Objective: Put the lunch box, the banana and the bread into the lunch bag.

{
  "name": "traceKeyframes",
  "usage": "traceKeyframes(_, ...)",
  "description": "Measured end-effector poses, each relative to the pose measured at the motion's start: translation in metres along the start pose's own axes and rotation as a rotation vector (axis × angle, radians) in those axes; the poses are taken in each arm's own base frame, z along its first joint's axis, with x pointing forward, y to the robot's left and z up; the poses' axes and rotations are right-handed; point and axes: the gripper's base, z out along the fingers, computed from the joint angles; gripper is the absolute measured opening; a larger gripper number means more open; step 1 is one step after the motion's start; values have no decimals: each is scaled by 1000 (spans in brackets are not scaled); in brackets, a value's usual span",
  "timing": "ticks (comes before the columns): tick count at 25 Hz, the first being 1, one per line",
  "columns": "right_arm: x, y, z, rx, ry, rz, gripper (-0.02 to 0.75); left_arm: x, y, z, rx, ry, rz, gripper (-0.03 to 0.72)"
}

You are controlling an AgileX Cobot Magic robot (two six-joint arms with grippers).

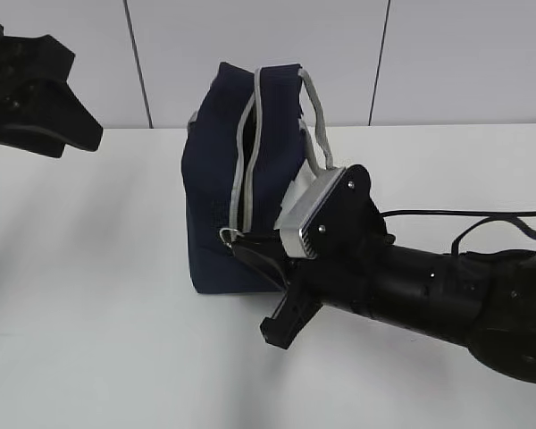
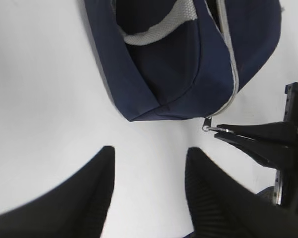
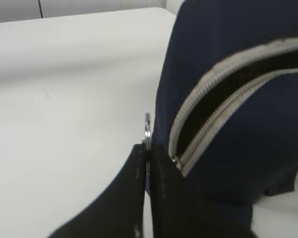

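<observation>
Bag (image 1: 219,192) stands on the white worktop (image 1: 89,304), near its back edge by the wall, its grey zipper (image 1: 247,165) parted into a dark slit and its grey handles (image 1: 317,116) draped over the top. Right pincer (image 1: 239,241) is clamped on the metal ring pull (image 3: 147,130) at the zipper's lower end, in front of the bag and well above its base. Left pincer (image 2: 149,191) hangs well off to the bag's left with its fingers (image 2: 92,198) apart, holding nothing.
</observation>
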Motion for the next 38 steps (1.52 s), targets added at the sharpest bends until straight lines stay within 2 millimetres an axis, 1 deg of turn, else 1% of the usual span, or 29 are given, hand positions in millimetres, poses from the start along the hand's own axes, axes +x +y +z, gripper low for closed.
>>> traceKeyframes(2,-6,1,-3,-17,-16,4,-16,0,0,0,0,0,0,341)
traceKeyframes(9,-17,3,-8,-57,-22,36,-16,0,0,0,0,0,0,341)
traceKeyframes(14,-27,2,-1,-119,-8,37,-16,0,0,0,0,1,0,341)
traceKeyframes(19,-47,-6,3,-133,-7,13,-16,0,1,0,-10,3,8,341)
traceKeyframes(22,-55,-14,3,-150,4,18,-16,-1,1,0,-16,-6,11,341)
traceKeyframes(25,-55,-26,0,-161,1,48,-16,-2,2,0,-19,-18,11,341)
traceKeyframes(28,-54,-44,-9,-192,-17,89,-16,-2,2,0,-27,-26,17,341)
traceKeyframes(30,-58,-58,-13,-209,-20,88,-16,-3,3,0,-30,-34,18,341)
traceKeyframes(33,-72,-70,-12,-249,-18,52,-16,-5,3,0,-33,-50,20,341)
traceKeyframes(38,-94,-80,-9,-297,-6,23,-16,-5,3,0,-36,-55,22,341)
